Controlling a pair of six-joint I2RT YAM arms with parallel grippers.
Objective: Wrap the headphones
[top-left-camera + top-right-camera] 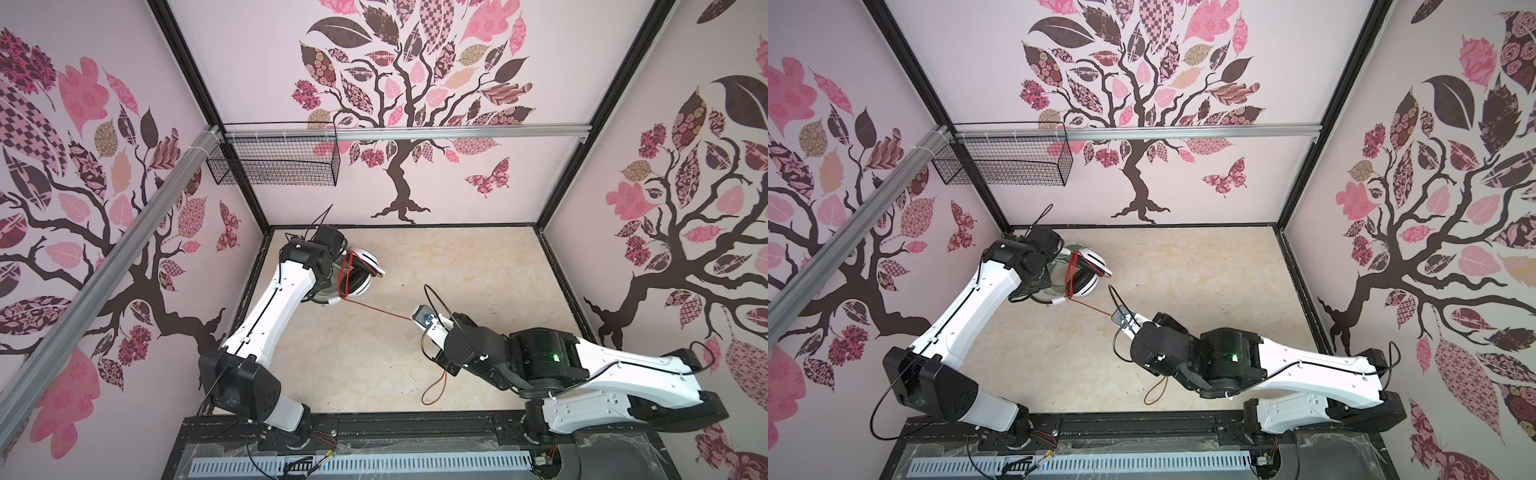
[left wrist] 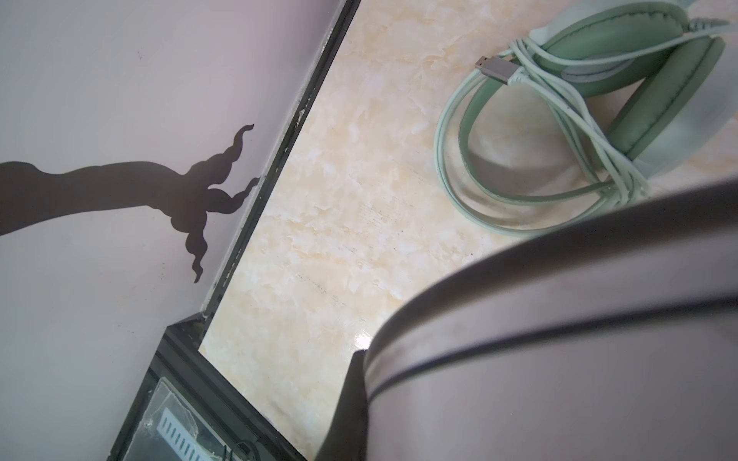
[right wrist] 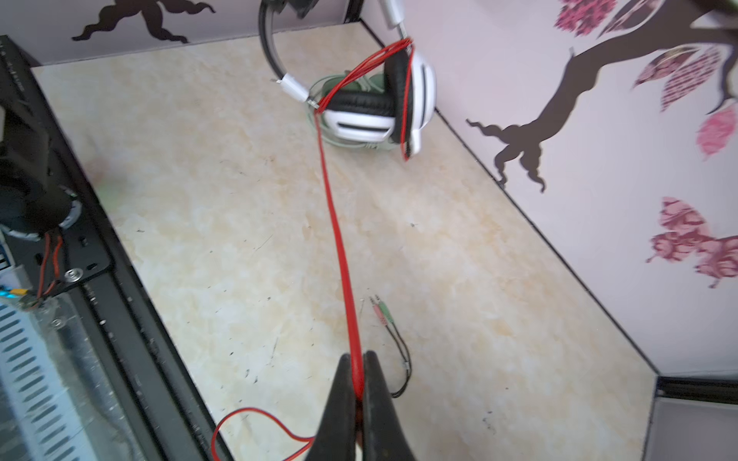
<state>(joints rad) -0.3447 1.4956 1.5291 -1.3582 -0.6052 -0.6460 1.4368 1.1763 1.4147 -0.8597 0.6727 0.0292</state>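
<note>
The white headphones (image 1: 368, 270) with black pads hang off the table at the back left, several turns of red cord round the cups. My left gripper (image 2: 361, 359) is shut on their headband, which shows as a blurred pale band (image 2: 559, 319) in the left wrist view. From the cups (image 3: 423, 92) the red cord (image 3: 339, 247) runs taut to my right gripper (image 3: 357, 359), which is shut on it mid-table (image 1: 415, 319). The mint-green headphones (image 2: 623, 72) lie on the table under the white pair, cord bundled, grey plug (image 2: 495, 70) showing.
To the front of the right gripper the slack cord (image 1: 434, 390) loops on the table and ends in pink and green jacks (image 3: 381, 313). A black wire basket (image 1: 274, 162) hangs on the back wall's rail. Patterned walls close in on three sides; a black frame (image 1: 415, 424) edges the front.
</note>
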